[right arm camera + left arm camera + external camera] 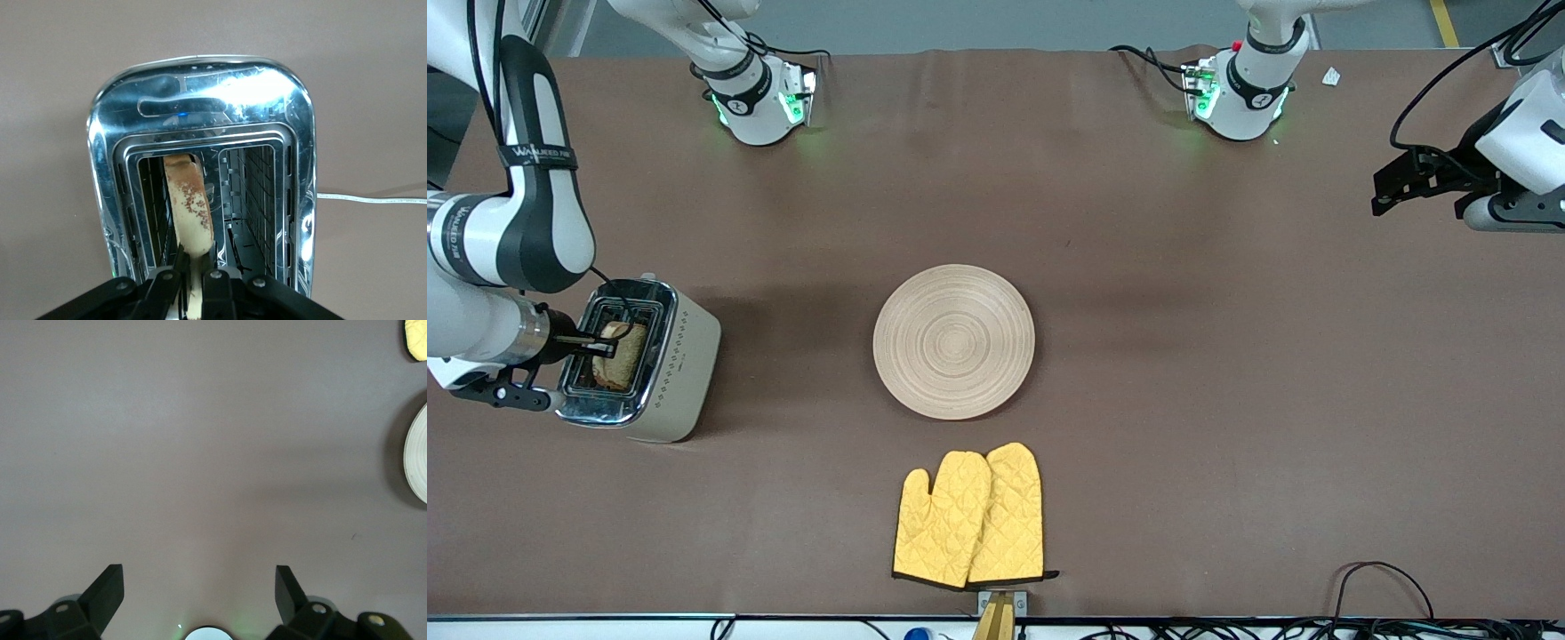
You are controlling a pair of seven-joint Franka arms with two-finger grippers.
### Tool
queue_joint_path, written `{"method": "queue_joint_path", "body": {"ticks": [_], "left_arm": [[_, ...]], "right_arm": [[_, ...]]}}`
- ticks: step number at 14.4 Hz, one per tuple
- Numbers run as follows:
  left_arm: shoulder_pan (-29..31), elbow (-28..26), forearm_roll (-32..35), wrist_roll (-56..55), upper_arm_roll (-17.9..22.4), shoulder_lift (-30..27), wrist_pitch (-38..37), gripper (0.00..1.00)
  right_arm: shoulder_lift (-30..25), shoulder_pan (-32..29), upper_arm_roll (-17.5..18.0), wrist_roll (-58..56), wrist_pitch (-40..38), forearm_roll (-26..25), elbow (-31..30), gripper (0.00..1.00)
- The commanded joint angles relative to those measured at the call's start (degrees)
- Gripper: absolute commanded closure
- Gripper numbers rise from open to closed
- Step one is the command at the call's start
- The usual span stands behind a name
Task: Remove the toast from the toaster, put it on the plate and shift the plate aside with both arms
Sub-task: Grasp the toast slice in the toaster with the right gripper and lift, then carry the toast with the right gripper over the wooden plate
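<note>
The toast [621, 354] stands edge-up in a slot of the chrome and cream toaster [680, 364] at the right arm's end of the table. My right gripper [607, 341] is over the toaster and shut on the toast's top edge. In the right wrist view the toast [189, 203] sits between the closed fingers of the right gripper [194, 267], inside the toaster [200, 87]. The round wooden plate [953, 341] lies bare at mid-table. My left gripper [1392, 188] is open and empty, held above the table at the left arm's end. In the left wrist view the left gripper [199, 577] is over bare cloth, with the plate's rim [417, 463] at the edge.
A pair of yellow oven mitts [971, 520] lies nearer to the front camera than the plate; one tip shows in the left wrist view [416, 337]. The toaster's white cable [373, 198] runs over the brown cloth. The two arm bases [760, 107] stand along the table's top edge.
</note>
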Motion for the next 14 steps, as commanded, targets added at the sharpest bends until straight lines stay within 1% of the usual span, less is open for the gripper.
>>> {"method": "queue_joint_path", "body": {"ticks": [1, 3, 4, 6, 9, 12, 14], "left_arm": [[0.35, 1.50, -0.65, 0.86, -0.07, 0.90, -1.11, 0.00], [0.27, 1.41, -0.65, 0.86, -0.07, 0.90, -1.11, 0.00], [0.27, 1.33, -0.73, 0.86, -0.16, 0.90, -1.11, 0.00], [0.27, 1.15, -0.91, 0.77, -0.16, 0.98, -1.11, 0.00], [0.27, 1.24, -1.09, 0.68, -0.25, 1.69, -1.02, 0.00], [0.44, 1.24, -2.93, 0.33, -0.16, 2.13, -0.84, 0.00], [0.44, 1.24, -3.54, 0.24, -0.16, 2.74, -0.84, 0.00]], "right_arm": [[-2.24, 0.36, 1.28, -1.07, -5.10, 0.60, 2.68, 0.98], [-2.78, 2.55, 3.30, -0.19, -15.37, 0.34, 9.52, 0.98], [-2.78, 5.09, 3.83, 1.55, -18.99, -0.44, 12.43, 0.98], [-2.78, 11.50, 3.84, 10.92, -22.70, -1.58, 15.00, 0.98], [-2.17, 21.52, 3.84, 28.06, -22.45, -2.47, 15.18, 0.98], [4.23, 32.23, 3.84, 42.13, -20.09, -8.60, 15.36, 0.98], [10.11, 38.22, 3.75, 49.86, -19.46, -12.56, 16.93, 0.98]]}}
